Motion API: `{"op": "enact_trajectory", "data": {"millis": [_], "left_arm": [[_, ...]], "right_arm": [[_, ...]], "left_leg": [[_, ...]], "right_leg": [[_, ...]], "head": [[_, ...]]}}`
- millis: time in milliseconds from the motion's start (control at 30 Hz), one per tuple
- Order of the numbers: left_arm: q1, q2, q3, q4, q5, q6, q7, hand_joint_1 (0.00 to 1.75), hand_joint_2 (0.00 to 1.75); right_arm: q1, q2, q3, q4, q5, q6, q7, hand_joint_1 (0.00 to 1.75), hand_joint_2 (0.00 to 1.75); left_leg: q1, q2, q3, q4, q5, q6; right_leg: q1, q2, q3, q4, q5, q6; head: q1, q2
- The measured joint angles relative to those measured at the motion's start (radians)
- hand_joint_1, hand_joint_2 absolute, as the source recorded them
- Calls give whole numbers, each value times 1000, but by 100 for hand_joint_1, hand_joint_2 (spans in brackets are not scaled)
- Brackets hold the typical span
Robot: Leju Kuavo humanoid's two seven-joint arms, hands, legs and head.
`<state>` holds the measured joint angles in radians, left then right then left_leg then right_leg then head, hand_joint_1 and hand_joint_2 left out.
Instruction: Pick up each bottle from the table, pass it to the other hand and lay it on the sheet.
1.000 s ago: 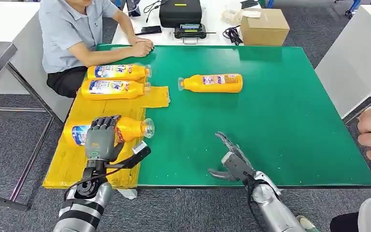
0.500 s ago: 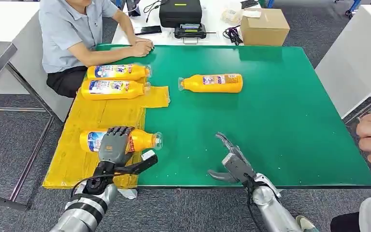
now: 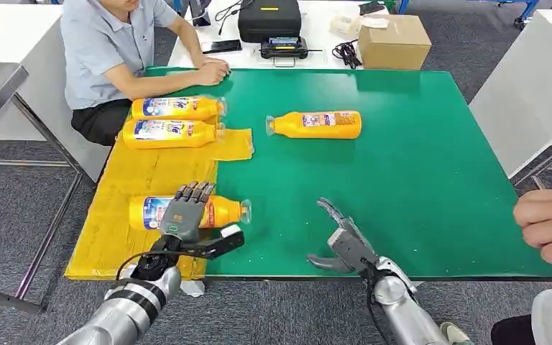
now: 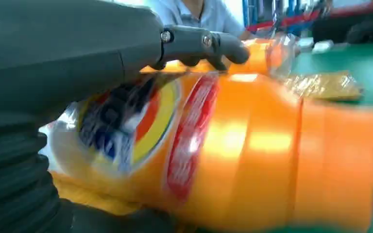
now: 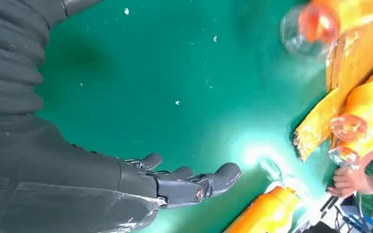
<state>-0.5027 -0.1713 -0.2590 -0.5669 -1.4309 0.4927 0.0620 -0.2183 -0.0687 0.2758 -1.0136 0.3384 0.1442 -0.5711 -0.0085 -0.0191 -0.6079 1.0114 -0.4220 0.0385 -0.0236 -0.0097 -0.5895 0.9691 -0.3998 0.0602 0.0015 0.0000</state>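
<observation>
Compared with a second ago, the left hand point(image 3: 185, 209), which was gripping the orange plastic bottle with a blue label point(image 3: 219, 211), has carried it rightwards, so its cap now overhangs the green table mat point(image 3: 417, 180) past the yellow sheet point(image 3: 140, 176). The right hand point(image 3: 341, 237) waits open over the mat. I think the bottle is now released.

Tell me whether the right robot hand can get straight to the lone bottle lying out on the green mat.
Probably yes. The right robot hand is open and holds nothing, and bare green mat lies between it and the bottle. Nothing blocks the path, though the bottle sits well farther up the table, so reach is uncertain.
</observation>
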Motion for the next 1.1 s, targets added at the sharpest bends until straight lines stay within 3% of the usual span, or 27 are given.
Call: {"op": "enact_trajectory", "data": {"millis": [300, 633, 733, 900, 1100], "left_arm": [[-67, 0, -40, 54, 20, -197, 43, 0, 175], [-81, -2, -49, 68, 27, -206, 48, 0, 175], [-76, -3, -63, 67, 35, -137, 32, 0, 175], [10, -4, -97, -14, 50, 110, -22, 0, 175], [180, -10, -142, -324, -24, 210, -79, 0, 175]], "right_arm": [[-19, 4, -10, 4, 17, 11, 5, 0, 175], [-24, 6, -21, 12, 26, 11, 6, 0, 175], [-23, 6, -26, 14, 32, 11, 5, 0, 175], [4, 6, -44, 9, 27, -8, 0, 0, 175], [65, -1, -63, -17, 18, -30, -5, 0, 175]], "left_leg": [[0, 0, 10, 0, 0, -1], [0, -1, 11, -1, 1, -1], [0, -1, 11, 0, 1, -1], [0, 0, 8, 0, 1, -1], [0, 0, 0, 0, 0, -1]], "right_leg": [[0, 0, 10, 0, 0, -1], [0, 0, 11, 0, 0, 0], [0, 0, 11, 0, 0, 0], [0, 0, 7, 0, 0, 0], [0, 0, 0, 0, 0, 0]], "head": [[0, 0], [0, 0], [0, 0], [0, 0], [0, 0]]}}
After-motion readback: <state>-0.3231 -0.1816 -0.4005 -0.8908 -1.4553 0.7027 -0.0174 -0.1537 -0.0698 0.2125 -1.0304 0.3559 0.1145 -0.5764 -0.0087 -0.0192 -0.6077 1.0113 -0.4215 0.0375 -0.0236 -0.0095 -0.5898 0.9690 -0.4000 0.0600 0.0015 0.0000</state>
